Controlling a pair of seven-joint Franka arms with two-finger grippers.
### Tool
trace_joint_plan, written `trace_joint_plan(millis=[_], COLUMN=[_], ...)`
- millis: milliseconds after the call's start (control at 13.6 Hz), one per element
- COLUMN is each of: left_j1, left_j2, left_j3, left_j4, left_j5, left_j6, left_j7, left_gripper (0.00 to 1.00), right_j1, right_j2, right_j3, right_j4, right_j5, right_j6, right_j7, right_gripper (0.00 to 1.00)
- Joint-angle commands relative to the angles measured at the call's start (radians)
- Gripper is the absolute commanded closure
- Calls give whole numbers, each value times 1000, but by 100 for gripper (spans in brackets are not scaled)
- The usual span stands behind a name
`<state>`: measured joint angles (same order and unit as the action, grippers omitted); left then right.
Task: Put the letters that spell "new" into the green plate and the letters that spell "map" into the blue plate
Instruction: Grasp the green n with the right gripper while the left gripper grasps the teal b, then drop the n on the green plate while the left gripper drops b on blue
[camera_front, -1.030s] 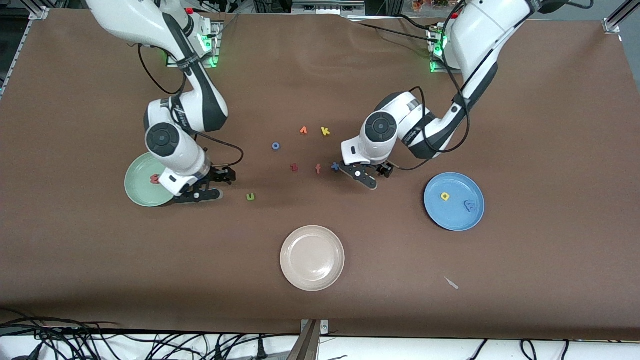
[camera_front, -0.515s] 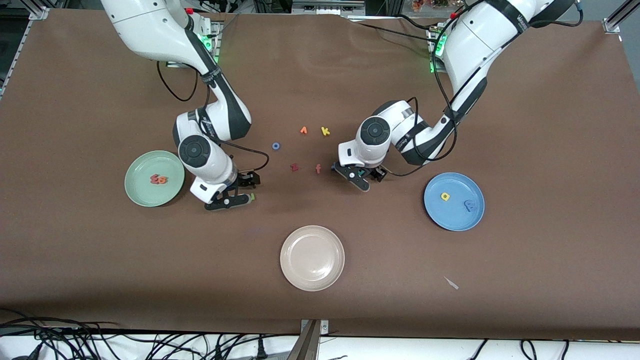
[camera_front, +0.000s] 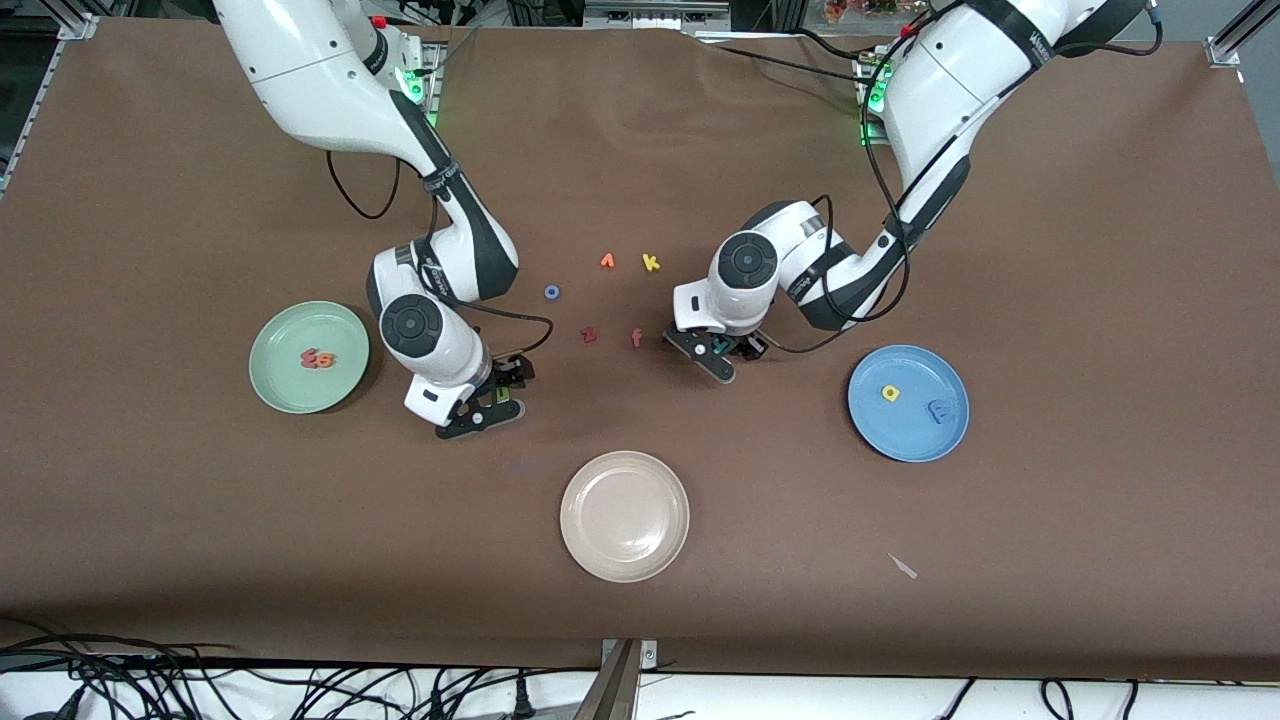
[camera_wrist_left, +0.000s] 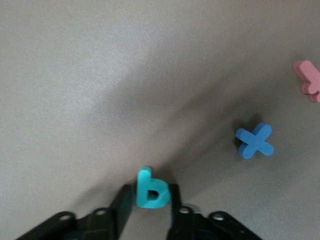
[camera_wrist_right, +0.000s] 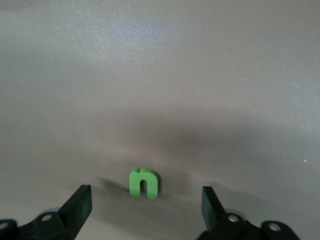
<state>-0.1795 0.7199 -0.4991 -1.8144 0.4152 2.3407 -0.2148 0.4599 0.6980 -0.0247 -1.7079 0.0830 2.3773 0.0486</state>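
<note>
Left gripper (camera_wrist_left: 149, 200) closing on teal p (camera_wrist_left: 149, 188), light squashy foam; right gripper (camera_wrist_right: 145, 205) gaping, straddling green n (camera_wrist_right: 144, 183)

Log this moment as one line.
left tool: closing on teal p | right tool: open around green n on table

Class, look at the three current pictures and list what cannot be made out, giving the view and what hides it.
- Front view: the teal p is mostly covered by the left pincer.
- Front view: the green n is partly covered by the right pincer.
- Front view: the letters in the green plate are too small to read.
- Both wrist views: the pincer bodies are cut off by the picture edge.
</note>
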Motion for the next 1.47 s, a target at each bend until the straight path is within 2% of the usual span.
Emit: trace_joint_plan(millis=[0, 147, 294, 441, 515, 736, 809, 883, 956, 1030, 1177, 1324, 1398], left_j1=[18, 73, 110, 146, 173, 311, 328, 330, 331, 330, 334, 334, 334], left_j2=[-14, -52, -103, -160, -181, -194, -173, -150, -136, -140, -187, -252, -287], left_j3=[5, 1, -3, 1, 4, 2, 5, 16, 22, 22, 16, 10, 10], left_j4=[0, -8, -5, -3, 0, 24, 56, 87, 104, 109, 113, 145, 168], left_j5=[27, 25, 25, 27, 27, 27, 28, 30, 45, 56, 44, 30, 16], left_j6=[0, -27, -159, -252, -277, -270, -264, -261, -259, -264, -296, -413, -447], left_j7=[20, 25, 58, 87, 110, 256, 279, 282, 285, 299, 299, 301, 302], left_gripper=[91, 90, 90, 90, 90, 87, 81, 61, 8, 0, 0, 0, 0], right_j1=[-7, -7, -6, -6, -6, -7, -13, -24, -39, -50, -69, -69, -69], right_j2=[32, 37, 37, 37, 37, 34, 28, 23, 21, 14, -9, -43, -61], right_j3=[11, 12, 12, 12, 12, 12, 11, 6, 5, -4, -55, -90, -133], right_j4=[40, 47, 48, 47, 47, 73, 85, 106, 135, 145, 142, 134, 134], right_j5=[6, 6, 6, 8, 8, 15, 18, 17, 17, 15, 12, 1, 1], right_j6=[0, 0, 0, 0, 0, -15, -48, -111, -178, -240, -352, -420, -475], right_j7=[-29, -29, -29, -29, -27, -30, -30, -32, -32, -30, -26, -12, -24], right_gripper=[20, 36, 61, 81, 88, 93, 94, 94, 95, 95, 95, 95, 95])
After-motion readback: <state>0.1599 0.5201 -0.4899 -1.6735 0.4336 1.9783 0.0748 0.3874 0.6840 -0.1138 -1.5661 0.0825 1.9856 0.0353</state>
